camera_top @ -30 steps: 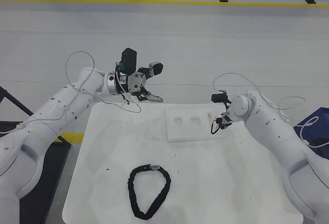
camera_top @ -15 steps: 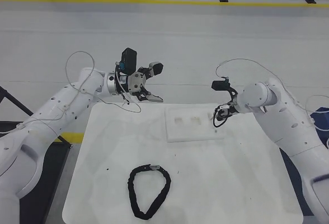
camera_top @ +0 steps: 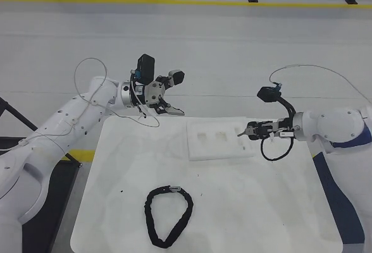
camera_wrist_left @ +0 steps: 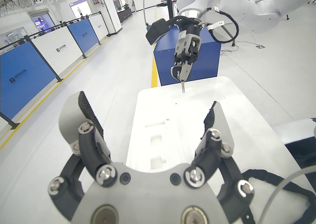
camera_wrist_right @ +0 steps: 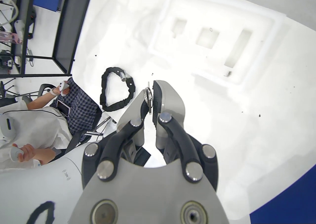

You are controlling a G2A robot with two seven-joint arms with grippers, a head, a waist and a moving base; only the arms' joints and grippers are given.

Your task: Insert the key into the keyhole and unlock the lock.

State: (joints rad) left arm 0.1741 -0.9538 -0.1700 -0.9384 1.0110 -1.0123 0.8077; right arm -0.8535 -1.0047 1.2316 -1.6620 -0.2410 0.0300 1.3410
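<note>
Black-padded left gripper [camera_top: 173, 93] first: parked over the far left corner of the white table [camera_top: 268, 202], aimed along the far edge toward the other arm. Fingers [camera_wrist_left: 82, 111] spread wide in the left wrist view, nothing between them.

Next, nearer and slightly right: black sleeved chain lock [camera_top: 168, 215] flat on the tabletop, left of centre toward the near edge. Closed into a loop, with the metal lock body [camera_top: 173, 189] at the far end of the loop. Touched by neither gripper, well apart from both. Same loop in the right wrist view [camera_wrist_right: 116, 89], metal end [camera_wrist_right: 122, 75] clear of the sleeve. A stretch of the chain also at the edge of the left wrist view [camera_wrist_left: 279, 183].

Centre, far side: white foam tray [camera_top: 221, 154] flat on the table, with three rectangular recesses in a row. Rim blurred in the right wrist view [camera_wrist_right: 271, 20]. Seen lengthwise in the left wrist view [camera_wrist_left: 140, 141].

Right: right gripper [camera_top: 244, 132] at the tray's right end, arm coming in from the right. Fingers pressed together on the key [camera_wrist_right: 148, 96], pinched by its head between the pads [camera_wrist_right: 156, 101]. From the left wrist view, right gripper [camera_wrist_left: 181, 75] pointing down, key blade [camera_wrist_left: 183, 88] sticking out below the fingertips, tip down. The tip is clear of the surface. Key well apart from the lock, not in the keyhole.
</note>
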